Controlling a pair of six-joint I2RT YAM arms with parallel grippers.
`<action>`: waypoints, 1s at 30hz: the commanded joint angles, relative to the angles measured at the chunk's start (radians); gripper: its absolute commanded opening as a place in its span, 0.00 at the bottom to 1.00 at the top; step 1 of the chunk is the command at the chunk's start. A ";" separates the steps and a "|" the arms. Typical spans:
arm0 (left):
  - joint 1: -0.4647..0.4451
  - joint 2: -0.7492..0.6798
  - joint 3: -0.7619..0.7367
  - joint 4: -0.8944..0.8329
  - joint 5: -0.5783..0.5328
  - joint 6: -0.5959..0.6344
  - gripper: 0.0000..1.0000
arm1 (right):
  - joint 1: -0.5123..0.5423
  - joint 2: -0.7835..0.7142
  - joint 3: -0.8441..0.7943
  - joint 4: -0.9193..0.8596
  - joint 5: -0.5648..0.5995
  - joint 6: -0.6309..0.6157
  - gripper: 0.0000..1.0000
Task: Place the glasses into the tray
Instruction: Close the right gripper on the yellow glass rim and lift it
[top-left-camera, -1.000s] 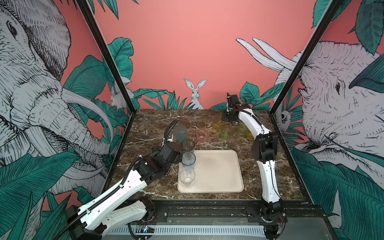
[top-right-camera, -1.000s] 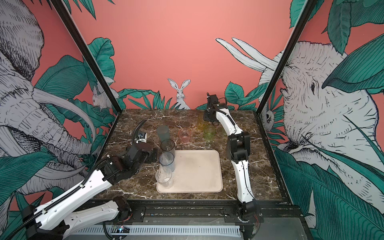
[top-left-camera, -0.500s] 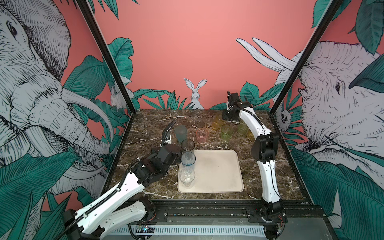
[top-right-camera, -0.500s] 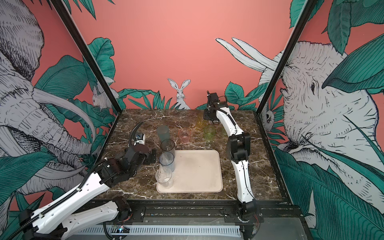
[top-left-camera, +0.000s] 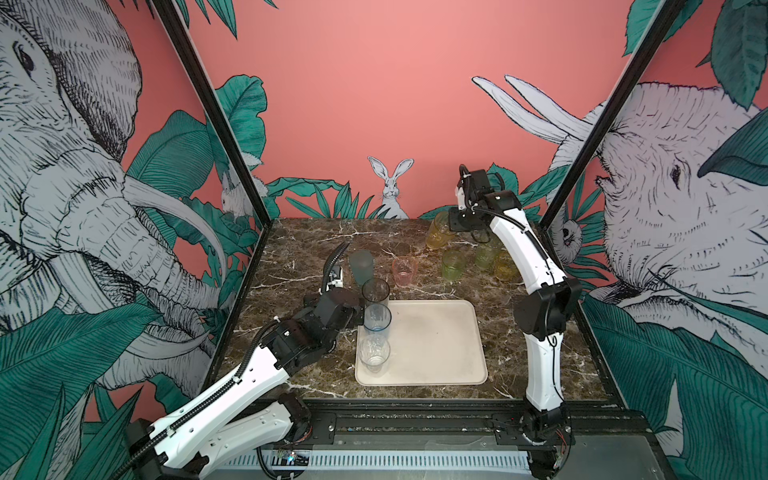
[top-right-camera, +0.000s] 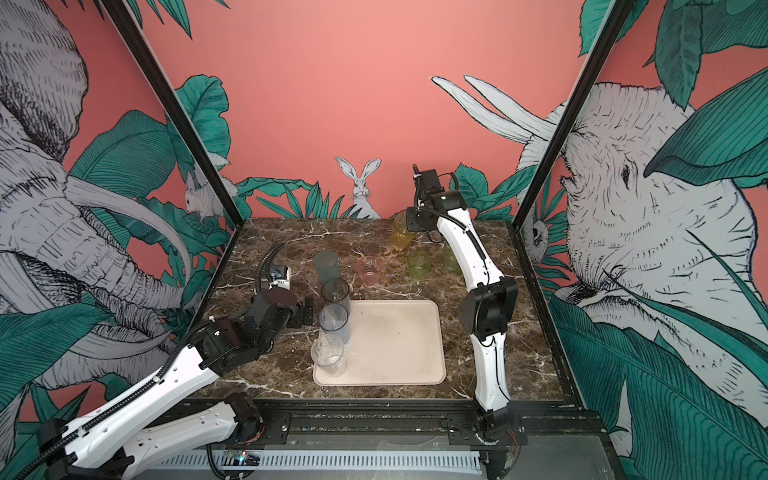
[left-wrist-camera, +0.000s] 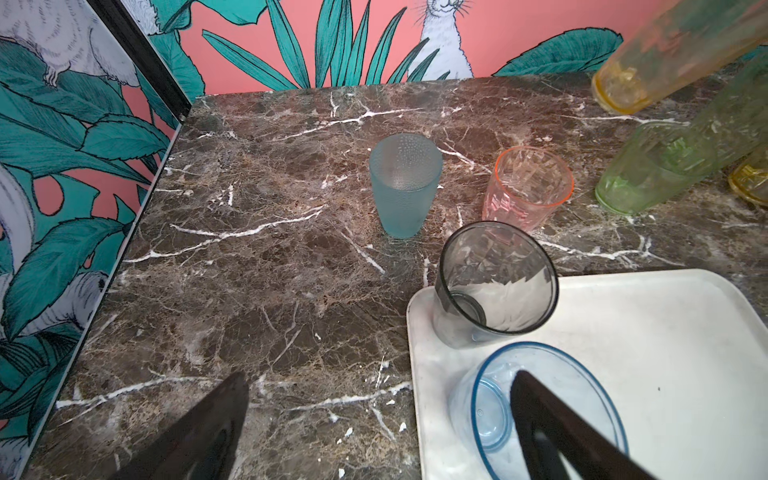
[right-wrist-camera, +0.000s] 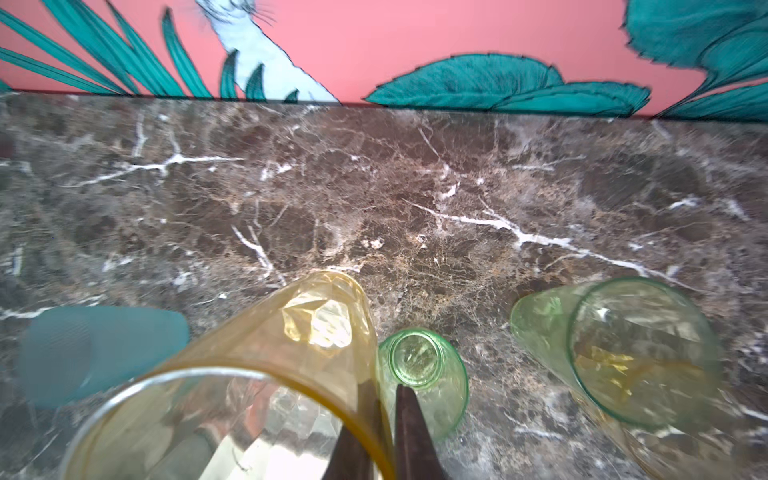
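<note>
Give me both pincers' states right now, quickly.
Left pincer: open, holding nothing.
Right pincer: shut on the wall of the tall amber glass.

Both top views are looking down from the front over the whole desk (top-left-camera: 291, 257); wrist cameras are hovering close, facing rearward.

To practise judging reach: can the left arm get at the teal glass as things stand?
Probably yes: its open claw faces the teal glass across bare marble, with the grey glass off to one side.
</note>
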 joint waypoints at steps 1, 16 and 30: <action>0.005 0.000 -0.015 0.033 0.002 -0.002 0.99 | 0.019 -0.089 0.011 -0.053 0.014 -0.033 0.00; 0.005 0.014 -0.012 0.069 -0.011 0.001 0.99 | 0.090 -0.385 -0.267 -0.066 0.008 -0.036 0.00; 0.007 0.023 0.003 0.054 -0.044 0.017 0.99 | 0.136 -0.584 -0.522 -0.038 0.038 -0.027 0.00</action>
